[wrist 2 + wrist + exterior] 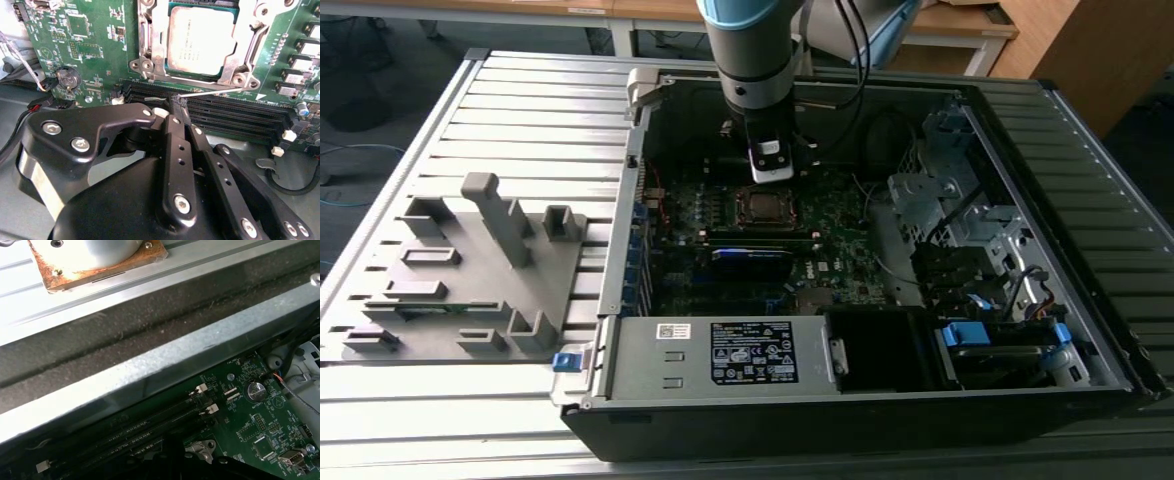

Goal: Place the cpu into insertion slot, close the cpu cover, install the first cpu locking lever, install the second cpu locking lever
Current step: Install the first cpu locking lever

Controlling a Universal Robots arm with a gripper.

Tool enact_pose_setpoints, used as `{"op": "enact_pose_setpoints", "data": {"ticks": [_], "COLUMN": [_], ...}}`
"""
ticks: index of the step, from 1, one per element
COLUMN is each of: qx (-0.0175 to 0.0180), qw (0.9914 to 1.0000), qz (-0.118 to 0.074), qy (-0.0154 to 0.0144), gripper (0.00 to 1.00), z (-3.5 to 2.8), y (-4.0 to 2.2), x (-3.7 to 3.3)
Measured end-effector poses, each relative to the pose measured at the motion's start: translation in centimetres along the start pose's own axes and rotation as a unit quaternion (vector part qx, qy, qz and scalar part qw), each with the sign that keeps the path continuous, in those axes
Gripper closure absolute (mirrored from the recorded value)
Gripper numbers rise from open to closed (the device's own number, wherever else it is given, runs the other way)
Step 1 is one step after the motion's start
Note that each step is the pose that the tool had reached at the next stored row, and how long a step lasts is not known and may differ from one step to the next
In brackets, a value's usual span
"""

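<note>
The cpu (pixel 201 40) lies flat in the insertion slot (pixel 765 207) on the green board, its silver top showing. The cpu cover (pixel 156 45) is down over it, framing the chip. A thin metal cpu locking lever (pixel 215 92) juts out from the socket's corner, over the black memory slots. My gripper (pixel 178 102) has its two black fingers pressed together on the free end of that lever. In the exterior view the gripper (pixel 770 178) hangs straight down inside the open computer case, just beyond the socket.
Long black memory slots (pixel 235 112) run beside the socket, under the lever. A coin battery (pixel 67 77) sits on the board. The case wall (pixel 150 370), drive cage (pixel 961 220) and power supply (pixel 720 350) ring the board. A grey fixture (pixel 467 270) stands on the exterior view's left.
</note>
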State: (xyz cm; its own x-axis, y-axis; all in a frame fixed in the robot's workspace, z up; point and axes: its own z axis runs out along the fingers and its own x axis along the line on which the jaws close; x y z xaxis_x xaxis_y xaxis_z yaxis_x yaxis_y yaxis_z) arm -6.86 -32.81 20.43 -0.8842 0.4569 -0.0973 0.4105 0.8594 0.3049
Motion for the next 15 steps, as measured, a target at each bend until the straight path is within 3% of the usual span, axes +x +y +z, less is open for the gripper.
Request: {"op": "enact_pose_setpoints", "data": {"ticks": [15], "qx": [0.0004], "qw": [0.99999], "qz": [0.004], "qy": [-0.0014], "gripper": [0.89], "z": [0.17], "y": [-0.05], "x": [0.02]}}
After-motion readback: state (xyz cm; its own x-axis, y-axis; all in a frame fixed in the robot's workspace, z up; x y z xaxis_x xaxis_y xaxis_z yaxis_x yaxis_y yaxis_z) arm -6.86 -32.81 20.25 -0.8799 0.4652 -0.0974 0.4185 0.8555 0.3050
